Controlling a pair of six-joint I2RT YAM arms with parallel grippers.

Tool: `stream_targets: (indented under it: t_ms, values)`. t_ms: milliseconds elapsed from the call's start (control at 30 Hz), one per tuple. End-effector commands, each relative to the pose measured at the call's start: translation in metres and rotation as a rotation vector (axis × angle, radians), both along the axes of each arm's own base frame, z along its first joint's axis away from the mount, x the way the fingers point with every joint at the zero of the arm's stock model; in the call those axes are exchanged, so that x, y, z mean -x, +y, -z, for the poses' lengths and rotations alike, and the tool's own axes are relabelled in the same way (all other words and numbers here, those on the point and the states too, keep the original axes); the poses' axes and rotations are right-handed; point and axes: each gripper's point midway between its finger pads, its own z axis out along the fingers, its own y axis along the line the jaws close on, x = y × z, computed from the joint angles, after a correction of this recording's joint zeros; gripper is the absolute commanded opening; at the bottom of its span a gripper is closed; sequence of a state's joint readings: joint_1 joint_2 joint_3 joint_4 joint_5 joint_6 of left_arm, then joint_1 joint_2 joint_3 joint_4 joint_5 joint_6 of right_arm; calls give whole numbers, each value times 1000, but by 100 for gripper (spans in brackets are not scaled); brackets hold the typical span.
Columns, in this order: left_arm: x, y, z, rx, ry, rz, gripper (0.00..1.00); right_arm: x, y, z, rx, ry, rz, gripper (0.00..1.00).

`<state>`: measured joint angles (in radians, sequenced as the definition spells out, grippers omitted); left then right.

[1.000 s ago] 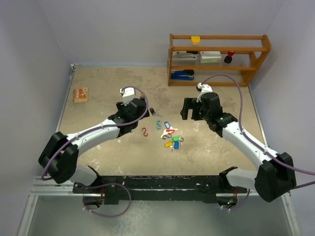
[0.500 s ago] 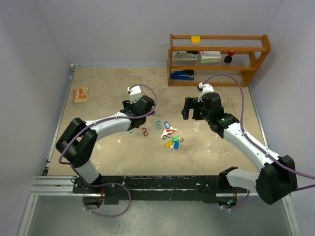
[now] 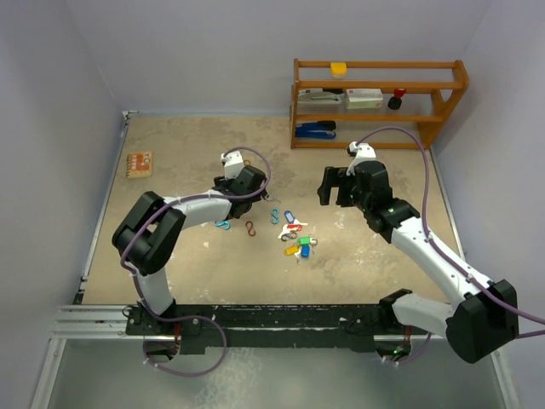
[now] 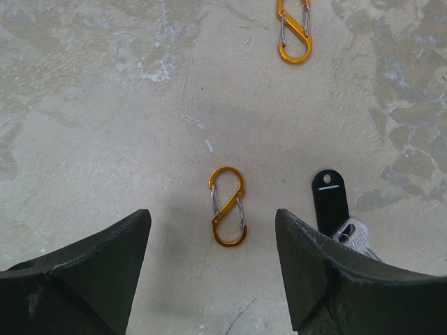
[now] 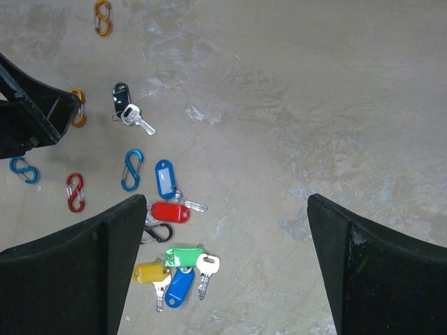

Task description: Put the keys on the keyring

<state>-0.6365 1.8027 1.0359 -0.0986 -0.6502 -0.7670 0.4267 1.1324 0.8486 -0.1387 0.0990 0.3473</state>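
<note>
Left wrist view is showing the left gripper hovering, jaws wide, astride an orange clip lying across their closing line, while the black-headed key is lying partly under the view's right-hand jaw, well away from the counter's edges.

Keys, seemingly overlapping, right of carabiners

I could read no writing anywhere. The coloured heads of the keys showed no lettering I could make out, the print on the orange notebook on the table was too small, and the boxes on the shelf were too blurred.
</note>
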Motion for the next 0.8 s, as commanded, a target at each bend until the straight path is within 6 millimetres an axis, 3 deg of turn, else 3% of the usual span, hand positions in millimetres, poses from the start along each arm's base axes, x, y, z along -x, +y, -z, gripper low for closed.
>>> stream_targets:
  t_ms: [0,767]
  values:
    - [-20,-12,-12,72,-51,0,69,-4,-1,-8,12,-25,8,100]
    - [-21,-9,9,-12,-4,47,62,-5,0,-5,16,-14,9,100]
